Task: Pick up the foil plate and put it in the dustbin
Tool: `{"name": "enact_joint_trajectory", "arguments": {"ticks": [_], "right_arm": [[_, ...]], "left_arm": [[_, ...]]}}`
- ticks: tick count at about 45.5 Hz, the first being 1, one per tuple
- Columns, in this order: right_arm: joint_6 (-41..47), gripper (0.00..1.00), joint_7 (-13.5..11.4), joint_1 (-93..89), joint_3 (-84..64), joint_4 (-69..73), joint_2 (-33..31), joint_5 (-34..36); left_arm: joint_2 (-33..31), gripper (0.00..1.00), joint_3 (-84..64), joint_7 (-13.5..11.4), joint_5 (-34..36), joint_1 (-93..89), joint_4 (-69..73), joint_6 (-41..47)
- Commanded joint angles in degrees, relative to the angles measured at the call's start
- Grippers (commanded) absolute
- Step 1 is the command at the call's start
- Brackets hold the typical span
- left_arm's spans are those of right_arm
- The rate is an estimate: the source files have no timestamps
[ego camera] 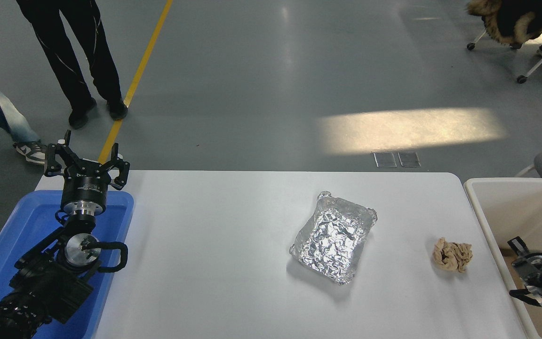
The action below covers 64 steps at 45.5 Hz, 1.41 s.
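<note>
My view is bright and evenly lit from overhead, sharp from edge to edge with no motion blur. The white table [233,245] is close to washed out, showing little surface detail. The foil plate [333,237] throws hard glints off its crinkles and casts a soft shadow towards its lower left; the paper wad [453,254] has only a faint one beneath it. On the grey floor [299,84] beyond, a warm patch of sunlight [412,129] lies to the right, and pale streaks of reflected ceiling light run upward. My black left arm [50,273] reads dark, detail lost in its lower parts.
</note>
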Motion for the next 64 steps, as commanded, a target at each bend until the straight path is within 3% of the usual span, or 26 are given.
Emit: {"name": "enact_joint_trajectory", "arguments": {"ticks": [1, 31, 38, 49, 50, 54, 58, 62, 64], "right_arm": [[-0.1, 0.00, -0.2, -1.4, 0.7, -1.0, 0.3, -0.9], [1.7, 0.00, -0.1, 4.8, 0.4, 1.9, -1.5, -1.2], [3.3, 0.00, 0.5, 15.7, 0.3, 18.4, -9.5, -2.3], [2.9, 0.00, 0.1, 39.0, -1.8, 49.8, -22.0, -11.2], [2.9, 0.06, 0.0, 41.1, -2.9, 52.0, -22.7, -11.2], [2.8, 0.56, 0.0, 51.1, -9.2, 59.3, -23.0, -11.2], [3.3, 0.67, 0.0, 60.0, -14.4, 65.9, -22.4, -11.3], [3.5, 0.92, 0.0, 68.0, -17.9, 72.3, -21.3, -11.3], [4.1, 0.99, 0.0, 72.1, -19.6, 75.8, -20.6, -11.4]], "left_arm": [[0.0, 0.99, 0.1, 0.3, -0.1, -0.2, 0.0, 0.2], [0.0, 0.99, 0.0, 0.1, -0.3, 0.0, 0.1, 0.1], [0.0, 0.99, 0.0, 0.1, 0.0, 0.0, 0.0, 0.1], [0.0, 0.99, 0.1, 0.1, 0.0, -0.1, 0.0, 0.1], [0.0, 0.99, 0.0, 0.1, 0.0, -0.1, 0.0, 0.0], [0.0, 0.99, 0.1, 0.1, 0.0, -0.1, 0.0, 0.0], [0.1, 0.99, 0.1, 0.1, 0.0, 0.0, 0.0, 0.1], [0.0, 0.99, 0.0, 0.2, 0.0, 0.0, 0.0, 0.1], [0.1, 0.99, 0.0, 0.1, 0.0, 0.0, 0.0, 0.1]]}}
